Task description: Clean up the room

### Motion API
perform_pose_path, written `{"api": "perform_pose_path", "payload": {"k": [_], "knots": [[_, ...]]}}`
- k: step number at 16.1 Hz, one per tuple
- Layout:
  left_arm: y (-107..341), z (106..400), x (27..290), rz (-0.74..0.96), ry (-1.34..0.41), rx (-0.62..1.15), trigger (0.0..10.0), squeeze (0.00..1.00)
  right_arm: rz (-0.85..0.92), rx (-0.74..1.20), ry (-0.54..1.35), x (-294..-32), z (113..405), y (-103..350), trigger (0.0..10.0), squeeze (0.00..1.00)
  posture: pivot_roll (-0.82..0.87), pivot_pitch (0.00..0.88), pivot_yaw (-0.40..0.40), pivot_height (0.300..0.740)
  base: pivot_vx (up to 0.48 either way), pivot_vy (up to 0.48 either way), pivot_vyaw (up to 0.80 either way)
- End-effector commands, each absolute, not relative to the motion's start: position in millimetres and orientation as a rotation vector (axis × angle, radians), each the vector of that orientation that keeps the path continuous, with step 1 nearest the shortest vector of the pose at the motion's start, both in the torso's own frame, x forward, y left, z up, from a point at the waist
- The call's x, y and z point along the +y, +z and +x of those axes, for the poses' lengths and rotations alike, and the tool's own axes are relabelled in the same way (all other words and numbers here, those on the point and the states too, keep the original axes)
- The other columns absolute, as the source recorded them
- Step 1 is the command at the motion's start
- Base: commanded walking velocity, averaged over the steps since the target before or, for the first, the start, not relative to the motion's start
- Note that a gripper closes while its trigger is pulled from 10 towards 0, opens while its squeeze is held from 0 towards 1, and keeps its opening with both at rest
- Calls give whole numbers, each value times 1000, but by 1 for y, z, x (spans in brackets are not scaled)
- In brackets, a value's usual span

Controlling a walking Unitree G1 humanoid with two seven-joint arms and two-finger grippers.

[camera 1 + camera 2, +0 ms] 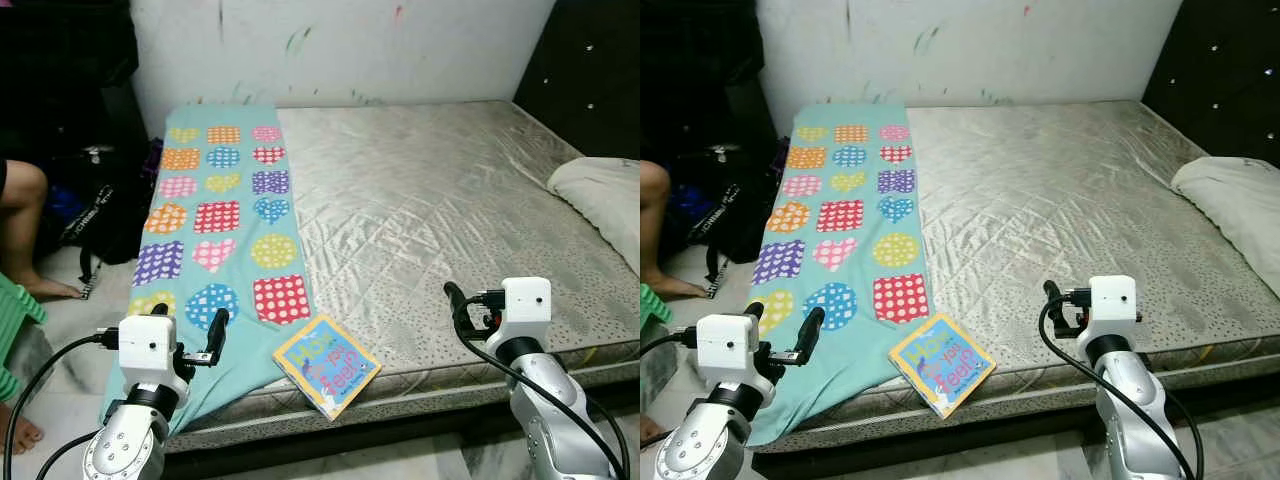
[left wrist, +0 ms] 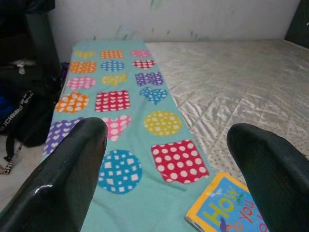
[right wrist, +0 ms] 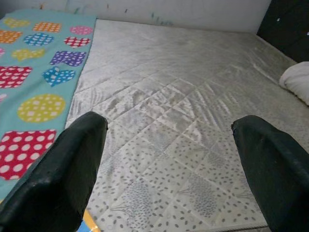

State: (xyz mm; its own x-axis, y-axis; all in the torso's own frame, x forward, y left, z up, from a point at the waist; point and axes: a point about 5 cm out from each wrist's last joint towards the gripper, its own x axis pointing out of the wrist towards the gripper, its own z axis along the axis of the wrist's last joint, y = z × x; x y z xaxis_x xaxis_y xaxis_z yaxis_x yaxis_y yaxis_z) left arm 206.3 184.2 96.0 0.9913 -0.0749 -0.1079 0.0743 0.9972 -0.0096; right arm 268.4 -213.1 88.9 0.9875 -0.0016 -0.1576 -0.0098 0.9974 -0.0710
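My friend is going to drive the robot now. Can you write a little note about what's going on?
Left gripper: open, holding nothing, raised over the near edge of the patterned blanket.
Right gripper: open, holding nothing, raised over the near edge of the mattress.
The picture book lies at the mattress's near edge, beside the blanket, between the two grippers. A white pillow sits at the far right.
Done: nothing picked up.
Left: probably the book first, then tidy the blanket.
A person's leg is by the bed on the left; take care.
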Motion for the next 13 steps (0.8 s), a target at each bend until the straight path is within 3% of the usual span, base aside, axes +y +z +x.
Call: {"api": "perform_pose_path", "payload": {"k": [1, 7, 8, 13], "knots": [[98, 208, 182, 7, -87, 102, 10000, 0, -68, 154, 16, -212, 270, 92, 10000, 0, -83, 0, -37, 740, 0, 0, 0], [97, 209, 182, -1, -80, 103, 10000, 0, -62, 156, 62, -204, 270, 92, 10000, 0, -82, 0, -43, 740, 0, 0, 0], [97, 209, 182, -2, -80, 104, 10000, 0, -60, 152, 67, -203, 269, 92, 10000, 1000, -82, 0, -43, 740, 0, 0, 0], [96, 210, 182, -2, -80, 108, 10000, 0, -68, 152, 67, -203, 270, 92, 10000, 1000, -81, 0, -43, 740, 0, 0, 0]]}}
